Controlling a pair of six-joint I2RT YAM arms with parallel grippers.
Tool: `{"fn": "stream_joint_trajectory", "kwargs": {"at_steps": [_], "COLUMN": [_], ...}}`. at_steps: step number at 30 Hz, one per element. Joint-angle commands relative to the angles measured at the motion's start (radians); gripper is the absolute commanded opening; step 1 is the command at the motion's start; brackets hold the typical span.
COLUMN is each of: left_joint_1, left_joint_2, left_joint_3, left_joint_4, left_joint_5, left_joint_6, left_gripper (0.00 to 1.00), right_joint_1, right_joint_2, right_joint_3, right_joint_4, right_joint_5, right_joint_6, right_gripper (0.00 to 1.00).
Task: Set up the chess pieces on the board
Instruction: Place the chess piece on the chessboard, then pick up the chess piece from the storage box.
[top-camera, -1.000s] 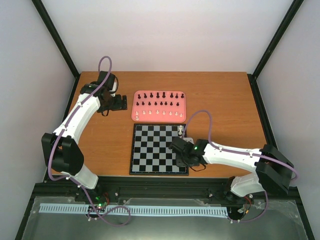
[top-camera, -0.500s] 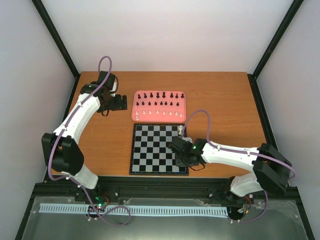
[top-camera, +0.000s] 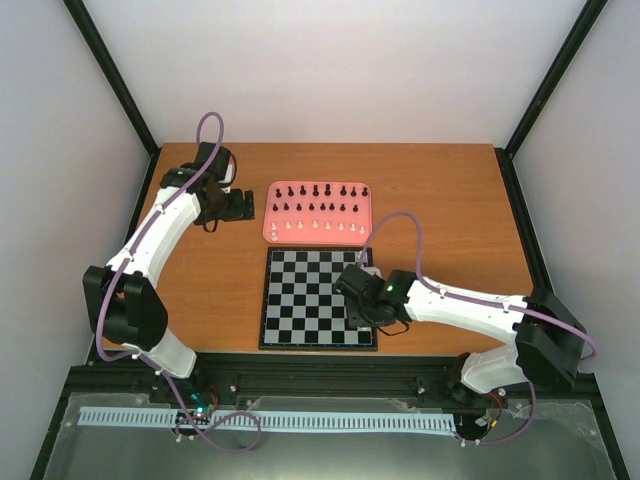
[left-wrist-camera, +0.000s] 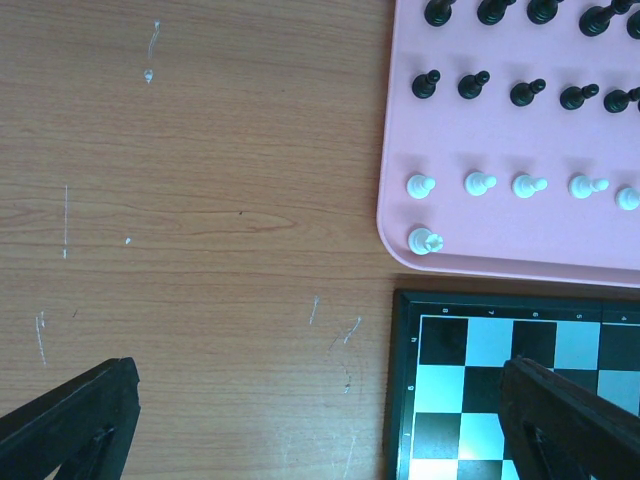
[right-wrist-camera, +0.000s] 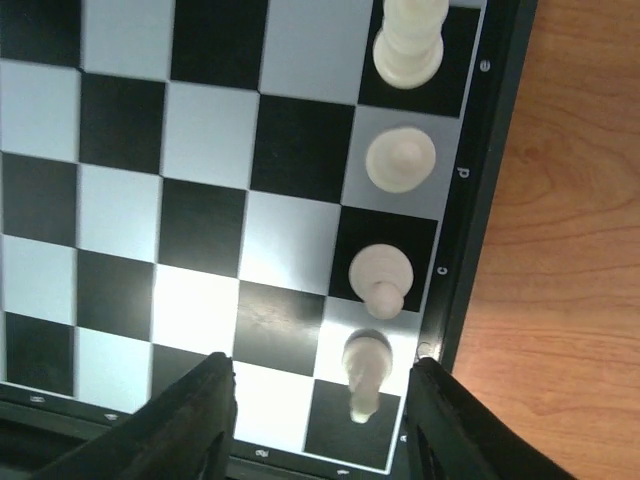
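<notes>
Right end effector (right-wrist-camera: 318, 368) hangs spread over the board's (right-wrist-camera: 200, 200) right edge. A cream chess piece (right-wrist-camera: 362, 372) sits between its fingers, touching neither, on an edge square. Several more pieces (right-wrist-camera: 400, 160) line the same edge.

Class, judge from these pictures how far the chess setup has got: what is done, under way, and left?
Done: several white pieces stand along one edge of the board. In hand: the right gripper is open around the nearest of them. Left: the black pieces and more white ones wait on the pink tray; the left gripper hovers open, empty.
</notes>
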Motion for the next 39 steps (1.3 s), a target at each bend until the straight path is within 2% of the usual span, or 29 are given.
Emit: {"fn": "stream_joint_trajectory", "kwargs": {"at_steps": [1,7,11,18,22,28,39], "left_joint_1": [-0.005,-0.005,-0.006,-0.005,-0.005,-0.005,-0.006], "left_joint_2": [0.003,-0.004,-0.013,-0.034,-0.051,-0.058,-0.069], "left_joint_3": [0.011,0.015,0.025,0.052,0.058,0.061,0.048], "left_joint_4": [0.015,0.009,0.0,-0.013,-0.023,-0.033,-0.027], "left_joint_5": [-0.004,-0.009,-0.021,-0.018,-0.028,-0.025,-0.051], "left_joint_6": [-0.004,-0.001,0.002,-0.006,-0.002,-0.006,-0.019], "left_gripper": [1.0,1.0,1.0,1.0,1.0,1.0,1.0], "right_joint_1": [-0.004,-0.016,-0.082,-0.166,-0.176,-0.18,-0.208], "right_joint_2": [-0.025,0.024,0.135,0.418,0.584,0.85,1.043], "right_joint_3": [0.085,0.297,0.45,0.705,0.888,1.177,1.367], "right_joint_4": [-0.079,-0.19,-0.154,-0.057,0.002,-0.002,0.012], "right_joint_5": [0.032,0.102,0.042,-0.048,-0.075,-0.139,-0.179], "right_joint_6": [-0.022,-0.11,-0.213,-0.342,-0.401,-0.45,-0.478], "right_gripper": [0.58,0.66,0.67,0.66,0.65,0.62,0.6]}}
